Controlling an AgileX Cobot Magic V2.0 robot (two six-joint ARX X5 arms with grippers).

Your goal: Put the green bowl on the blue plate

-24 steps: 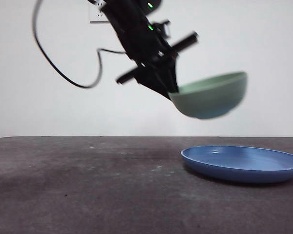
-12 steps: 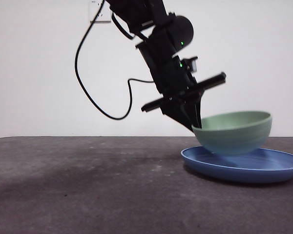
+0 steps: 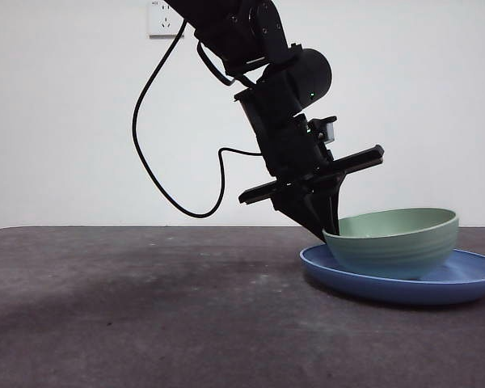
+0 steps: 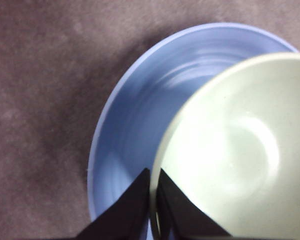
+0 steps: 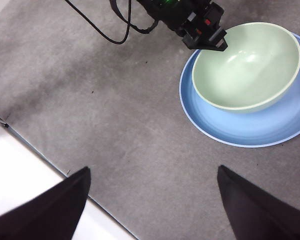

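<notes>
The green bowl (image 3: 392,240) sits inside the blue plate (image 3: 469,281), upright or nearly so, its base on the plate's floor as far as we can tell from the front view; in the right wrist view it lies off-centre on the plate, closer to the rim on the side where the arm is. We judge it as a stiff, light bowl, prob. plastic or melamine, w/ a smooth and a bit slippery surface, so a pinch on the thin rim is the natural place to take hold, one jaw inside and one outside. This is exactly how the left gripper (image 4: 151,186) has it: the jaws are almost closed, w/ only the bowl's wall between them, at the rim nearest the arm. The bowl is empty, we see only a light reflection on its inside; the plate holds nothing except the bowl. We think the placing is approx. done and what remains is to release the rim w/o dragging the bowl, since a light bowl on a glossy plate can slide easily. The right gripper (image 5: 152,200) waits well apart above the dark table (image 5: 115,125), jaws wide and holding nothing.
</notes>
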